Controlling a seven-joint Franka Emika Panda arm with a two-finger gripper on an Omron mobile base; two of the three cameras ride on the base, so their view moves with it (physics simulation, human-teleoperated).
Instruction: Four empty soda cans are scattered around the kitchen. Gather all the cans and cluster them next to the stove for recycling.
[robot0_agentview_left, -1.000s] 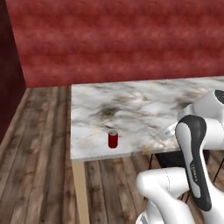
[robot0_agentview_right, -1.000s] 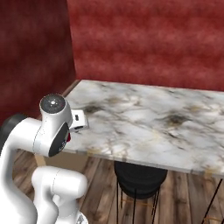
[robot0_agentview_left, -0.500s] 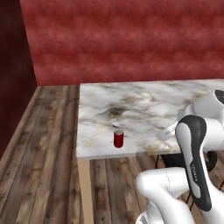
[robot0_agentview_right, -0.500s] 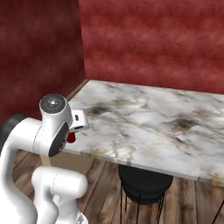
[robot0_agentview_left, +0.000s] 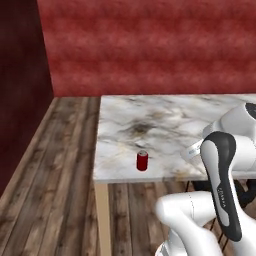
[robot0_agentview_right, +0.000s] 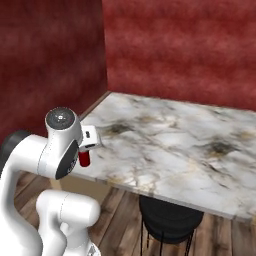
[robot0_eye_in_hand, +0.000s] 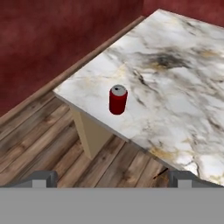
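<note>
One red soda can (robot0_agentview_left: 142, 160) with a silver top stands upright on the marble table (robot0_agentview_left: 165, 120), close to its front left corner. In the right base view the can (robot0_agentview_right: 84, 159) peeks out from behind my arm. In the hand view the can (robot0_eye_in_hand: 117, 99) sits a good way ahead of my gripper (robot0_eye_in_hand: 112, 179), which is open wide and empty, held off the table's edge above the floor. The stove is out of view.
The table has a tan leg (robot0_agentview_left: 102, 215) at its near corner and a black stool (robot0_agentview_right: 167, 220) beneath it. Wooden floor (robot0_agentview_left: 55, 170) lies to the left, and red walls (robot0_agentview_left: 150, 45) close in behind and beside the table.
The whole picture has shifted in both base views, so the base has moved and the table now sits further right. The can keeps its place on the table. The gripper stays open.
</note>
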